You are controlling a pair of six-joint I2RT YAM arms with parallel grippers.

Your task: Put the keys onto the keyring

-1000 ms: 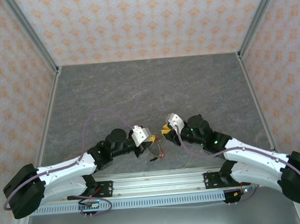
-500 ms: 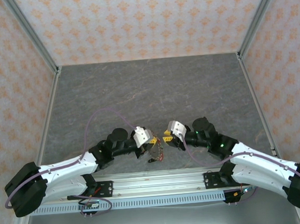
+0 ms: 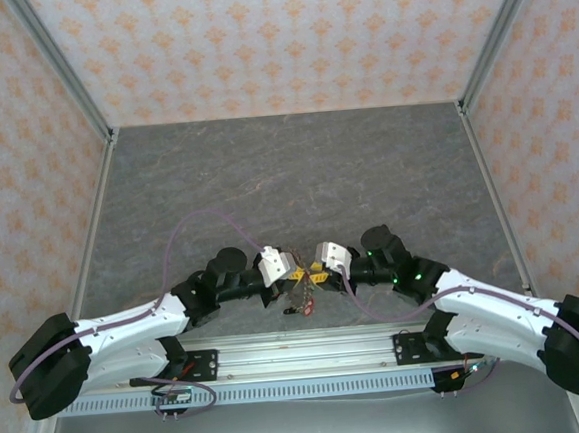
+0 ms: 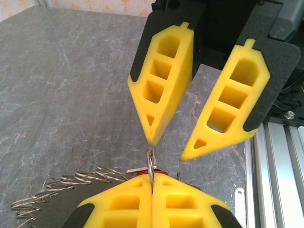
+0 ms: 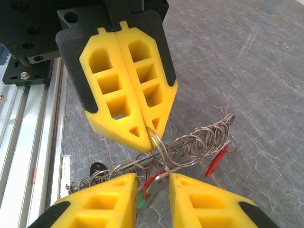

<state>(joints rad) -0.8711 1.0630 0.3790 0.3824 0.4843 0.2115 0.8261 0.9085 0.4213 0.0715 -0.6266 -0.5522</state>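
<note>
The work is somewhere in the middle, as far as I can judge. Both arms meet at the near edge of the table [image 3: 296, 176], about in its middle, just beyond the rail. The left gripper [image 5: 146, 135] has its fingers pressed fully together, and between the tips it pinches one thin wire loop of the keyring [image 5: 199, 142]. The rest of the keyring, a bundle of many small metal loops, hangs under it in the air. The right gripper [image 4: 169, 147] stands directly opposite with its fingers apart and holds nothing. Its tips are on both sides of the pinched loop, not touching it.

Some keys are already among the loops. A red key [image 5: 216, 161] hangs at the far right end of the bundle. Another red head [image 5: 154, 183] and a green one [image 5: 141, 199] sit between the open right fingers, and a dark key [image 5: 96, 168] lies at the left end. Whether each one is really threaded on the wire I cannot tell. I think what is left is for the right gripper to take a loose key and thread it onto the held loop.
</note>
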